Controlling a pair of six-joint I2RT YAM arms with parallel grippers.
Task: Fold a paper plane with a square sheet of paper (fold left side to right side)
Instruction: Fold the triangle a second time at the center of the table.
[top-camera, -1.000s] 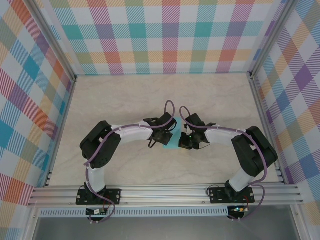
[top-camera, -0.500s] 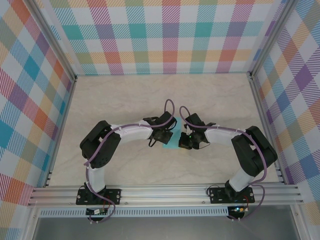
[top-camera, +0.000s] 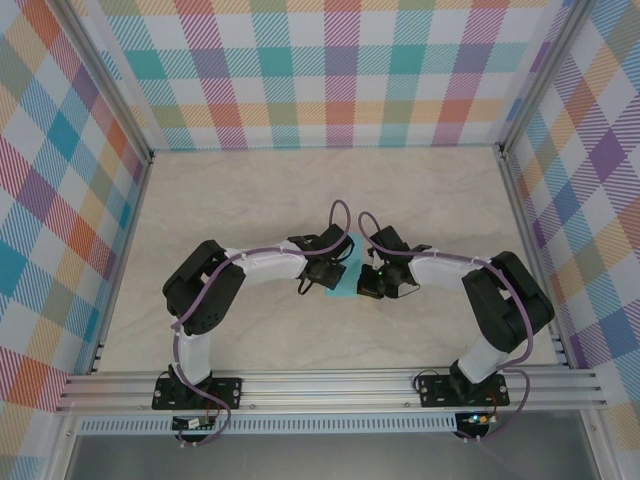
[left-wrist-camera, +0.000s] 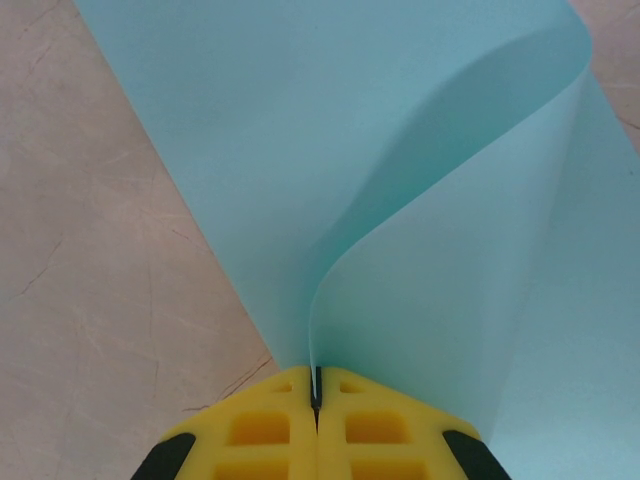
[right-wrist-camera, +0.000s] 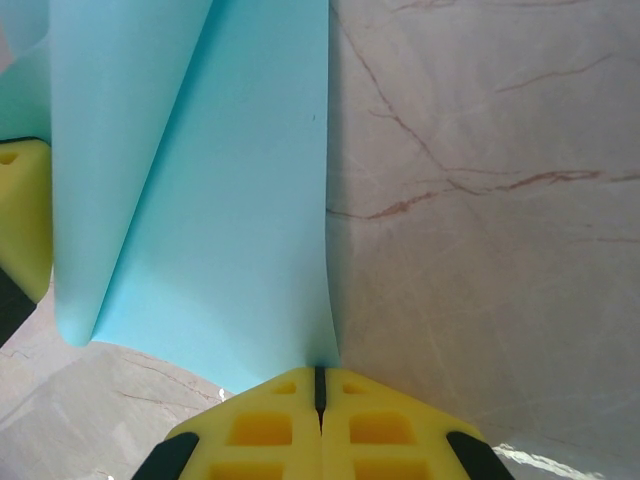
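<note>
The square sheet of paper, plain turquoise, lies at the table's middle between both wrists, mostly hidden under them. My left gripper is shut on one edge of the sheet of paper, which rises from the yellow fingers and curls over to the right in a loose bend. My right gripper is shut on the opposite edge of the paper, which lies low on the table there. A yellow fingertip of the left gripper shows at the left of the right wrist view. The paper plane is out of view.
The marbled tabletop extends behind and to both sides of the arms. Checked walls enclose it on three sides. An aluminium rail with both arm bases runs along the near edge.
</note>
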